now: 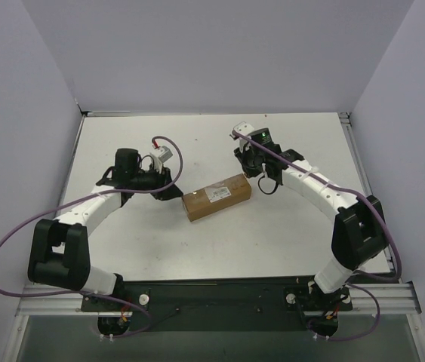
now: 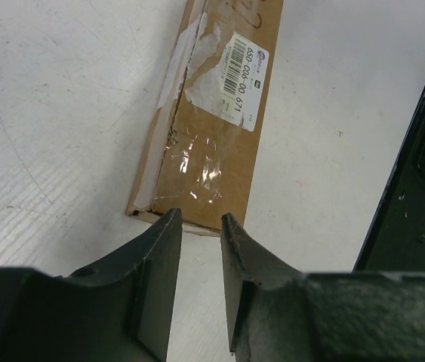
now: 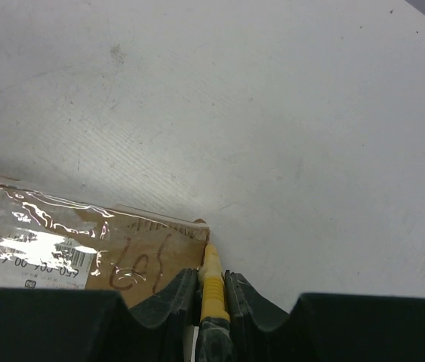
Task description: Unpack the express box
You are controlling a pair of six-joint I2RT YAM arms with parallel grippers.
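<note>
1. Express box (image 1: pixel 217 196) lies flat on the tabletop (image 1: pixel 287 241) at the centre of the top view, closed and taped. My left tool (image 2: pixel 199 219) is empty, with a narrow gap between its fingers, and sits just at the box's near end, at the lower middle of its wrist view. Nothing pins the carton, so any push could slide it.
2. My right tool (image 3: pixel 211 280) is clamped on the utility knife (image 3: pixel 210 264). The knife's yellow tip sits right at the box's corner, low in the middle of that view, and I cannot tell whether it touches. Pressing here, I judge, shoves the box toward the left tool rather than slitting the tape (image 2: pixel 197 162).
3. At the corner, off the seam, the tip may skid onto the tabletop.
4. I cannot see whether a blade is out. If none is, I only dent cardboard.
5. Cutting too deep could damage the contents, which are hidden.
6. Under load the slim knife could twist in my grip.
</note>
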